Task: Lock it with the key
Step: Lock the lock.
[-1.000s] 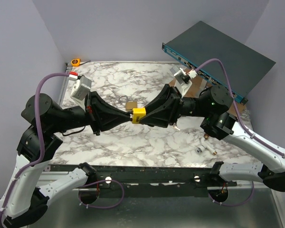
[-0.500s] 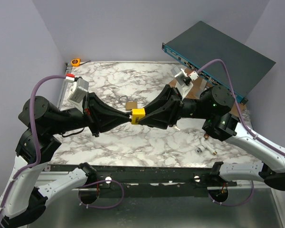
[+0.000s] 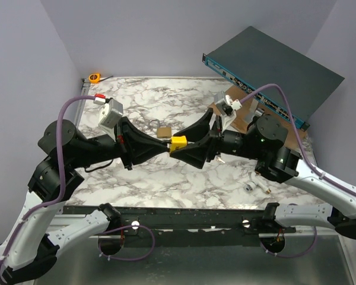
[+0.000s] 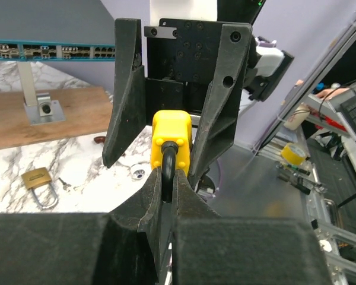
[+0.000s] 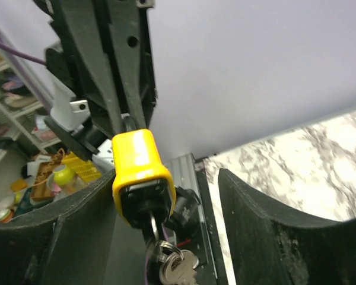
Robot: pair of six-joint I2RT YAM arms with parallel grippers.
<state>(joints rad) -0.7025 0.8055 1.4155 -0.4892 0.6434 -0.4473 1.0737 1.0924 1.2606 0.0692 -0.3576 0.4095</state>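
Padlock (image 3: 177, 143) yellow-bodied, mid-frame, key (image 5: 152, 228) seated in its underside. I see left gripper (image 4: 168, 185) clamped on the black shackle (image 4: 166, 161); right gripper (image 5: 166, 190) spread, straddling the body.

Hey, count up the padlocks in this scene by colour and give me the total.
Yellow padlock: 1
Brass padlock: 1
Total: 2
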